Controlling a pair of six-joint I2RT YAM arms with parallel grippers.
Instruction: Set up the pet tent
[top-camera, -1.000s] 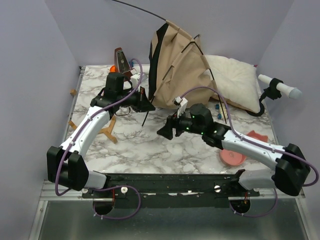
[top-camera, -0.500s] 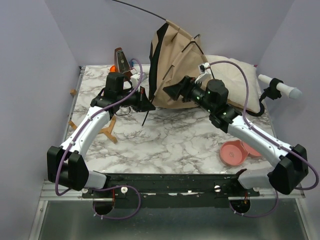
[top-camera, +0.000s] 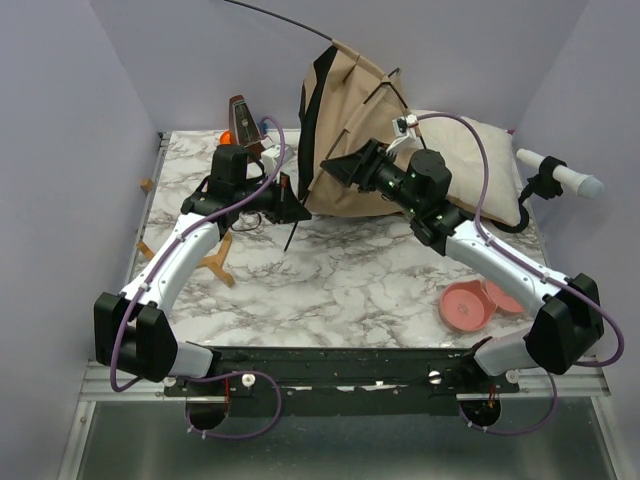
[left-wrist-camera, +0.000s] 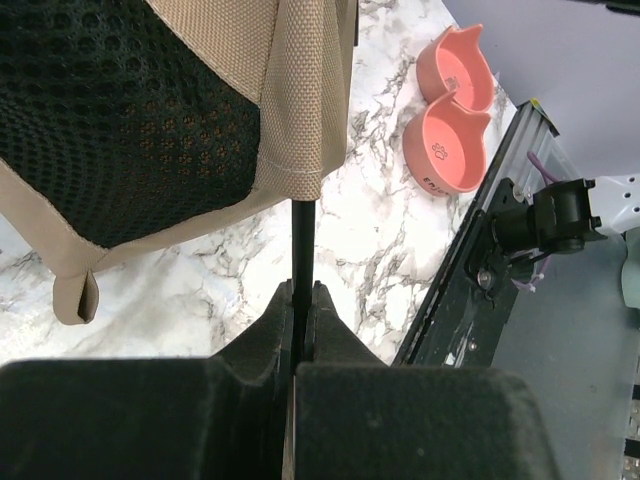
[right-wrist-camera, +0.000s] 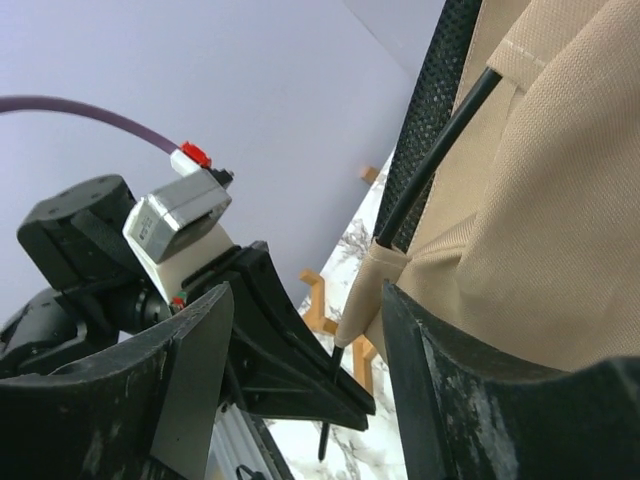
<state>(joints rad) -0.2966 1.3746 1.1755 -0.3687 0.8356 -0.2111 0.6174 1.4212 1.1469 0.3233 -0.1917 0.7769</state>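
The pet tent (top-camera: 350, 130) is a tan fabric shape with black lining, half raised at the back of the table, with thin black poles (top-camera: 280, 18) sticking out. My left gripper (top-camera: 293, 207) is shut on a black tent pole (left-wrist-camera: 302, 250) just below the tent's lower edge (left-wrist-camera: 290, 120). My right gripper (top-camera: 338, 168) is open, raised at the tent's front left side, its fingers (right-wrist-camera: 195, 360) either side of a pole sleeve (right-wrist-camera: 368, 285) on the tan fabric (right-wrist-camera: 540, 220). The pole's tip (right-wrist-camera: 324, 445) shows below the sleeve.
A white pillow (top-camera: 478, 160) lies behind the tent on the right. Two pink bowls (top-camera: 470, 305) sit front right, also in the left wrist view (left-wrist-camera: 452, 120). A wooden stand (top-camera: 215, 262) and a dark metronome-like object (top-camera: 243, 120) are at the left. A white-tipped tool (top-camera: 560, 175) sits far right.
My right gripper has risen from the table's middle up and back to the tent's front side, and now brackets a pole sleeve. The left arm has held still on its pole.
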